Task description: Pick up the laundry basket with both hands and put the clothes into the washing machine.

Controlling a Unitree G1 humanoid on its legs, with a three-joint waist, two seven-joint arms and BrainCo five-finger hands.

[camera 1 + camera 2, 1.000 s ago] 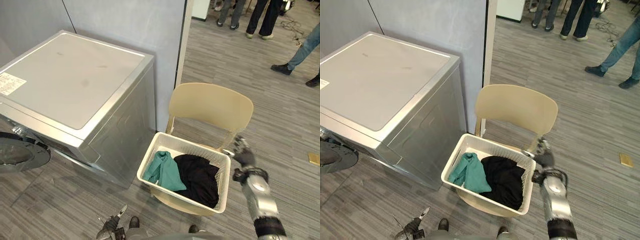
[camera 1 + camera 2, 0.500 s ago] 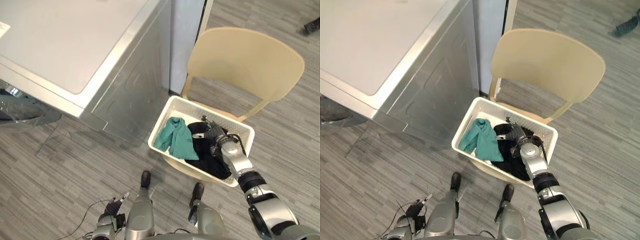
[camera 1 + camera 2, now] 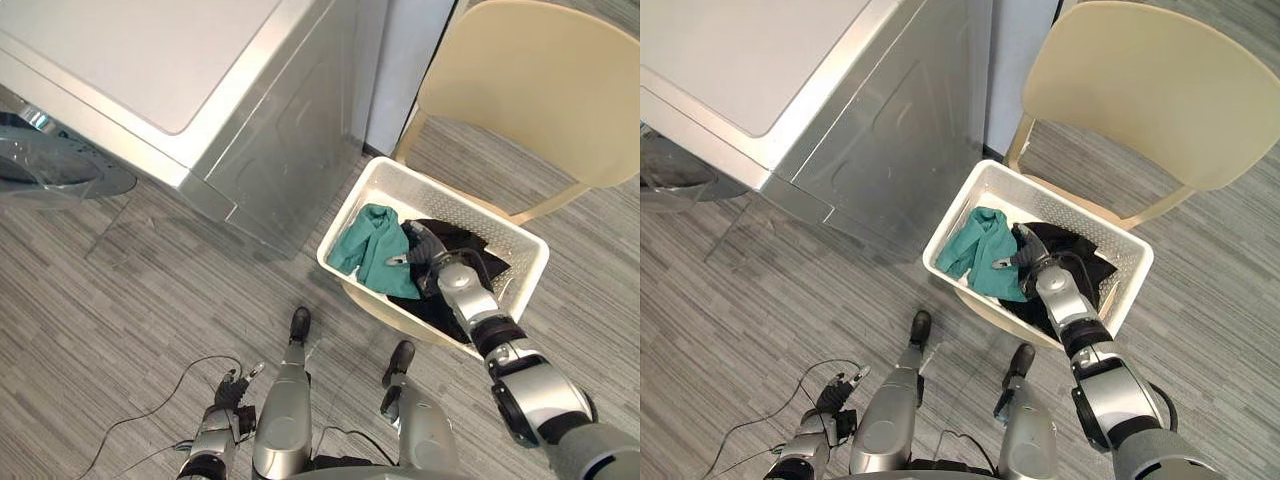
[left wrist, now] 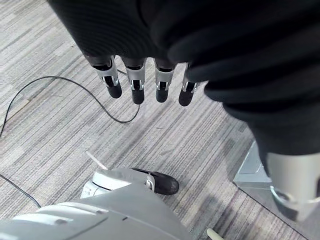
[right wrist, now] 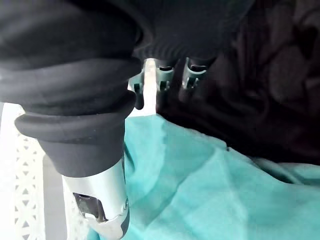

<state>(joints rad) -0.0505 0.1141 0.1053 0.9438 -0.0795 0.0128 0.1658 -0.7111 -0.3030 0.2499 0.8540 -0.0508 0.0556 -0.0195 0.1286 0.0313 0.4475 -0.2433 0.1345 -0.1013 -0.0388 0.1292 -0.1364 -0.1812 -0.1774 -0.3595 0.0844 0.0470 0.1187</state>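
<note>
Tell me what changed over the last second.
The right robot hand moved from outside the right rim of the basket to inside it, above where the teal garment meets the black garment. Basket, teal garment and chair stayed put, but the black garment shifted; the left robot hand hangs low.

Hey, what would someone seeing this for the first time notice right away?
A white laundry basket sits on a beige chair, holding a teal garment and a black garment, with the right hand reaching in over them. Beside it stands a big silver washing machine, its door open. The left hand hangs low over the floor, fingers relaxed.
</note>
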